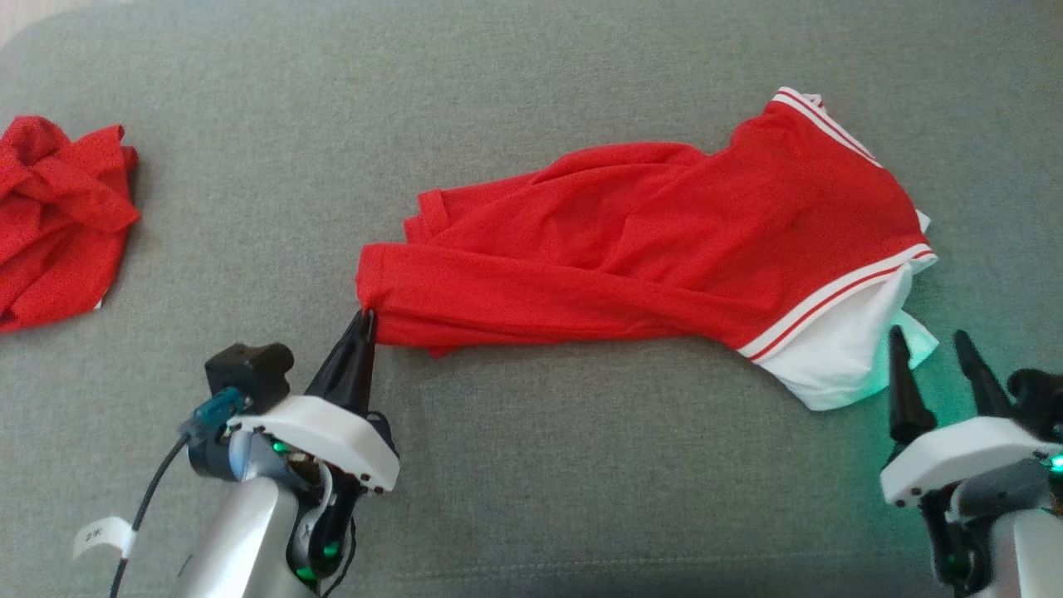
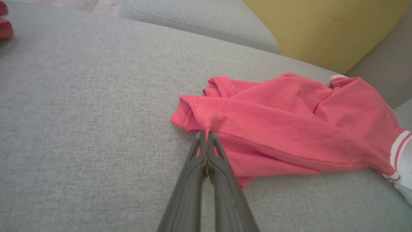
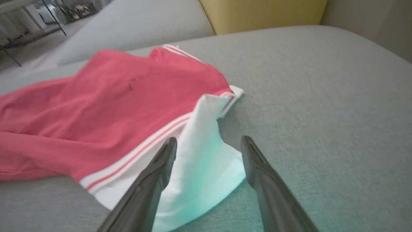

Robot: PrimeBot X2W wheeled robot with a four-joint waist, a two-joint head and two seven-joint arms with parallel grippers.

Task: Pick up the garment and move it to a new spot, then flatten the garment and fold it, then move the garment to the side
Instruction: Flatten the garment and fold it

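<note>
I have my left hand (image 1: 366, 319) pinched shut on a red corner of the garment (image 1: 648, 241), my right hand (image 1: 928, 335) spread wide just beside its white end (image 1: 839, 357).

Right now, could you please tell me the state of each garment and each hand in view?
Red and white garment: lying rumpled on the grey cushion, not yet flattened.
Left hand: shut on the garment's red hem corner.
Right hand: open, fingers either side of the white end, not gripping.
Second red garment: crumpled in a heap at the left.
</note>
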